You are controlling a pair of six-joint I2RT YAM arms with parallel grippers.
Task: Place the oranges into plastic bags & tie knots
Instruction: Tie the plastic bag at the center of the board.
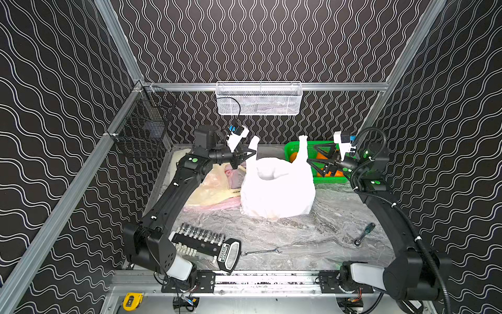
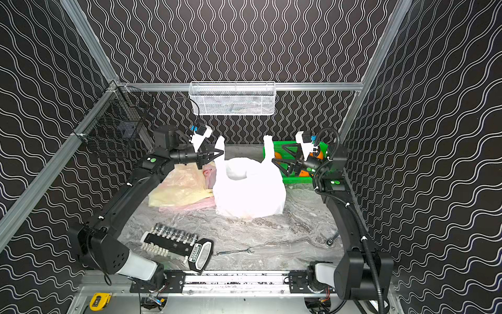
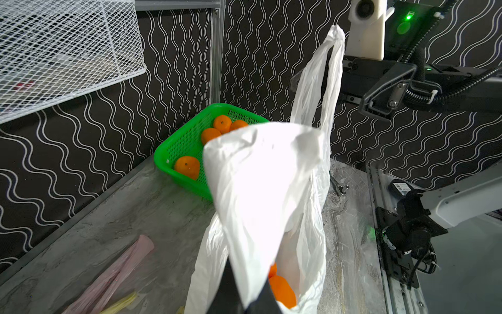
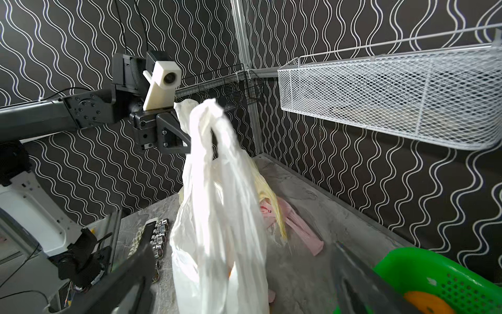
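The left tool (image 1: pixel 251 153) is clenched on one handle (image 1: pixel 254 143) of the white plastic bag (image 1: pixel 277 195); the right tool (image 1: pixel 311 154) gapes released, tips just beside the other handle (image 1: pixel 302 151). Oranges (image 3: pixel 282 291) lie inside.

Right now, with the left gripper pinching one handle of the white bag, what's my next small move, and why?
Probably ease the right gripper onto the free handle and close it. Its jaws stand open just beside that upright handle, the left gripper is shut on the other handle, and oranges lie in the white bag, so tying looks next.
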